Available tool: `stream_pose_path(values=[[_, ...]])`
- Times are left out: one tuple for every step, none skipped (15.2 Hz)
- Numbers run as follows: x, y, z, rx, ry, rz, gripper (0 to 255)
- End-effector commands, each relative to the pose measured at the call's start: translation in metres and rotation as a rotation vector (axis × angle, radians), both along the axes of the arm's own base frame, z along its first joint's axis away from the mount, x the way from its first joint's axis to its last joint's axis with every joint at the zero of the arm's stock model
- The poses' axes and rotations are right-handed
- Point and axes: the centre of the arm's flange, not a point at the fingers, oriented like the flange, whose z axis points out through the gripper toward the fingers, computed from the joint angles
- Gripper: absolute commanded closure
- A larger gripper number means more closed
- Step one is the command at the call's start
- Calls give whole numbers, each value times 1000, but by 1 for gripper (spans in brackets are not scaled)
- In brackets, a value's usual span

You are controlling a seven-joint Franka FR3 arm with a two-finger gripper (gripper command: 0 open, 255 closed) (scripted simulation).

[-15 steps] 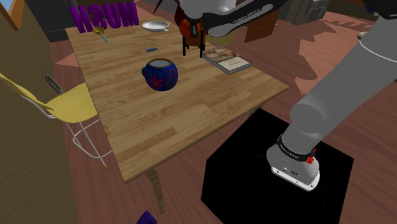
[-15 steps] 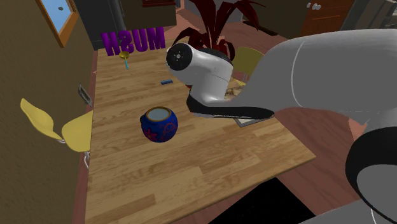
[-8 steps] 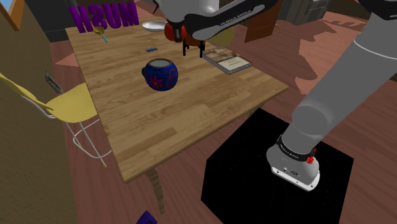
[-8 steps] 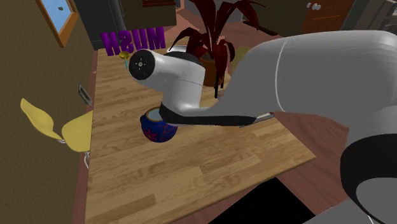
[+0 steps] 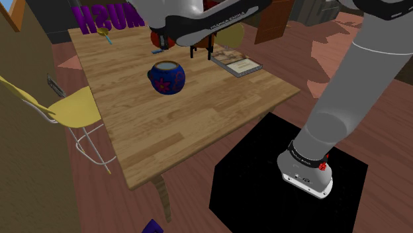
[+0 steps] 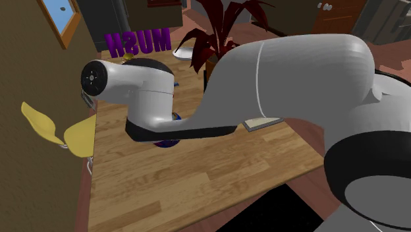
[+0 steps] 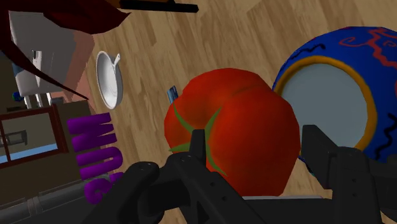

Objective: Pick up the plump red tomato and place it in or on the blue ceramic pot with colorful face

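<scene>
A plump red tomato (image 7: 235, 137) with a green stem star is clasped between my black fingers (image 7: 197, 149); the gripper (image 7: 256, 145) is shut on it. Just beyond the tomato is the blue pot (image 7: 337, 95), with its orange rim, pale inside and red squiggles. In the shoulder view the pot (image 5: 166, 77) stands upright on the wooden table (image 5: 165, 132). A bit of the tomato (image 5: 162, 41) peeks out under the arm, above and slightly behind the pot. In the second exterior view the arm covers most of the pot (image 6: 164, 142).
A book (image 5: 237, 63) lies to the right of the pot in the shoulder view. A white pan (image 7: 109, 79), a small blue item (image 7: 172, 95) and purple letters (image 5: 109, 16) sit further back. A yellow chair (image 5: 73, 106) stands at the table's left edge, and a dark red plant (image 6: 224, 33) at the back.
The arm has swung to the shoulder view's left with the tomato, from near the plant and pan to just behind and above the pot. The pot has not moved.
</scene>
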Motion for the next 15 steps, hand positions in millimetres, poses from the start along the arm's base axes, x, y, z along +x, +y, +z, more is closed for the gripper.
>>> stream_pose_path(values=[[-2, 18, 3, 0, 0, -2, 255], [-2, 18, -2, 0, 0, -2, 255], [-2, 18, -8, 0, 0, -2, 255], [-2, 18, -13, 0, 0, -2, 255], [-2, 18, -18, 0, 0, -2, 255], [-2, 18, -23, 0, 0, -2, 255], [-2, 18, -29, 0, 0, -2, 255], [-2, 18, -34, 0, 0, -2, 255], [-2, 18, -39, 0, 0, -2, 255], [-2, 18, -45, 0, 0, -2, 255], [-2, 18, -50, 0, 0, -2, 255], [-2, 18, -55, 0, 0, -2, 255], [-2, 18, -60, 0, 0, -2, 255], [-2, 18, -66, 0, 0, -2, 255], [-2, 18, -71, 0, 0, -2, 255]])
